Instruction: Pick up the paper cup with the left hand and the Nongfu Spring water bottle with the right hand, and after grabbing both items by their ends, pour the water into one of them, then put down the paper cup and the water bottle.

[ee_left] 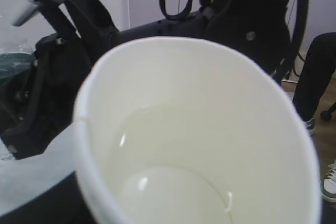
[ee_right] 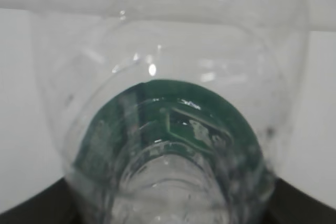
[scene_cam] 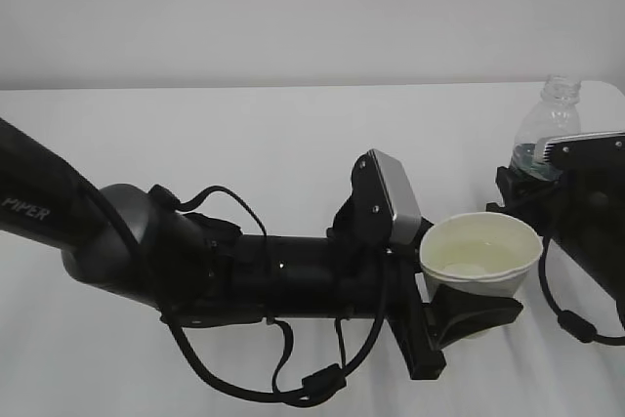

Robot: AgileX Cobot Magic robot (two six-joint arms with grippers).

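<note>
The right end effector [scene_cam: 547, 178] is half cut off at the frame edge, its fingers in front of the clear ribbed Nongfu Spring water bottle [scene_cam: 545, 134] it grasps upright, green label barely showing. The left end effector [scene_cam: 459, 305], on a bulky black arm reaching low across the white counter [scene_cam: 244, 144], clasps the tapered white paper cup [scene_cam: 480, 256]. Clear water [ee_left: 173, 182] pools in its cream inside.

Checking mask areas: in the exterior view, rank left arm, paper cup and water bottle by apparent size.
1. left arm, largest by far, partly from nearness to the camera.
2. paper cup.
3. water bottle, smallest as seen; its lower part is hidden behind the right gripper.
</note>
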